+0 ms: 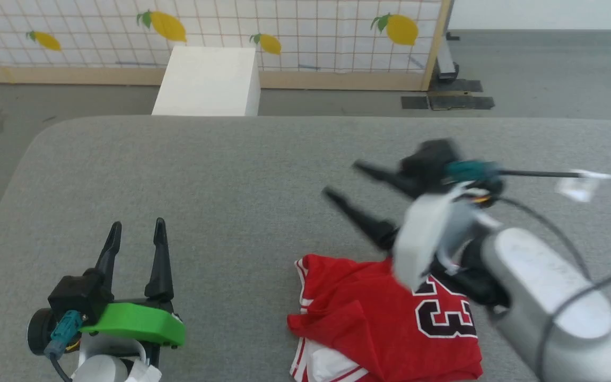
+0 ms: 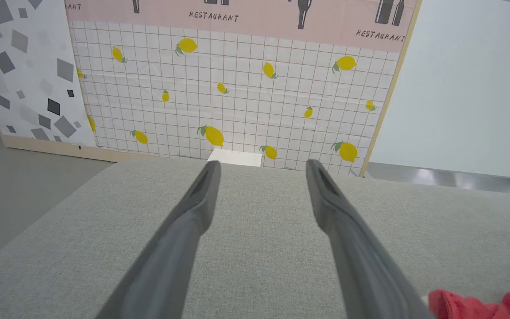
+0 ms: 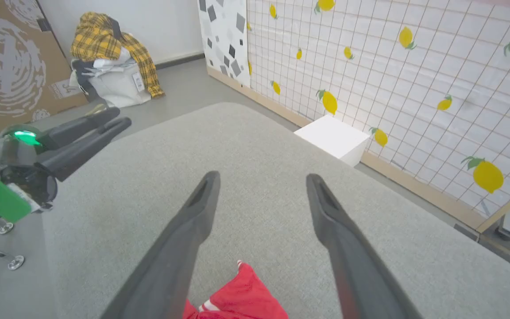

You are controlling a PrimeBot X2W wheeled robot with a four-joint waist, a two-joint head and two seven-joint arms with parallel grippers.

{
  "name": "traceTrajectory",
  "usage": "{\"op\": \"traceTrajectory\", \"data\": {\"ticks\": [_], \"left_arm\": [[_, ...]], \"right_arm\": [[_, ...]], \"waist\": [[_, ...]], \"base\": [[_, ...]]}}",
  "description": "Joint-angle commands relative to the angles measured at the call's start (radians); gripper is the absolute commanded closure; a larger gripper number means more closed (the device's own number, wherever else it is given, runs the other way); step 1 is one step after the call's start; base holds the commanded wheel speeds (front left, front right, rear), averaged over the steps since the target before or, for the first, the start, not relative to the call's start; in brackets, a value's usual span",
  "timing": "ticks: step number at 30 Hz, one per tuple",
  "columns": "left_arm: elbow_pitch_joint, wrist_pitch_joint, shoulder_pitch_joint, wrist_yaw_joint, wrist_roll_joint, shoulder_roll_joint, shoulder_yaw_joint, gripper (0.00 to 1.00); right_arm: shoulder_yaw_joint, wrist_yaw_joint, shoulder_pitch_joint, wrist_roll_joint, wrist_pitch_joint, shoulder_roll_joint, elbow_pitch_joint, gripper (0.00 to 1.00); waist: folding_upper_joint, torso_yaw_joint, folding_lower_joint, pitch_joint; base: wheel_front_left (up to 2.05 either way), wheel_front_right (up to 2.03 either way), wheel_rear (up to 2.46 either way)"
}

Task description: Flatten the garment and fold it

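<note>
Grey padded table (image 1: 231, 175) lies under us, with the garment (image 1: 369, 323) crumpled near its right front. Our right gripper (image 1: 341, 178) hovers over its far edge, fingers spread wide and empty. Our left gripper (image 1: 138, 223) hovers well left of the garment, also open and empty, probably ready to spread the cloth.

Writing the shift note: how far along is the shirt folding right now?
Done: nothing clearly; the garment lies bunched and uneven on the grey table. In hand: nothing; right gripper open over its far edge, left gripper open, apart. Left: flatten, then fold.
</note>
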Motion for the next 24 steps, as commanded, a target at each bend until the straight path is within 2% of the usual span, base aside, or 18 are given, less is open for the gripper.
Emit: {"op": "traceTrajectory", "data": {"ticks": [1, 7, 13, 19, 24], "left_arm": [[0.001, -0.005, 0.013, 0.004, -0.002, 0.005, 0.002, 0.00], [-0.004, -0.005, 0.019, 0.013, -0.006, 0.000, 0.002, 0.00], [-0.006, -0.006, 0.018, 0.018, -0.010, -0.007, 0.001, 0.00], [-0.003, -0.006, 0.019, 0.020, -0.012, -0.016, -0.005, 0.00], [0.001, -0.007, 0.017, 0.018, -0.009, -0.019, -0.007, 0.00]], "right_arm": [[-0.052, -0.002, 0.034, -0.020, -0.048, -0.011, -0.016, 0.00], [-0.317, -0.002, 0.162, -0.104, -0.230, -0.038, -0.059, 0.00], [-0.542, -0.002, 0.314, -0.170, -0.320, -0.033, -0.044, 0.00], [-0.659, -0.002, 0.428, -0.206, -0.350, -0.004, -0.003, 0.00], [-0.672, -0.002, 0.456, -0.224, -0.330, 0.002, 0.014, 0.00]], "waist": [[0.0000, -0.028, 0.0000, -0.025], [0.0000, -0.058, 0.0000, -0.040], [0.0000, -0.069, 0.0000, -0.038], [0.0000, -0.067, 0.0000, -0.025], [0.0000, -0.060, 0.0000, -0.014]], "base": [[0.00, 0.00, 0.00], [0.00, 0.00, 0.00], [0.00, 0.00, 0.00], [0.00, 0.00, 0.00], [0.00, 0.00, 0.00]]}}
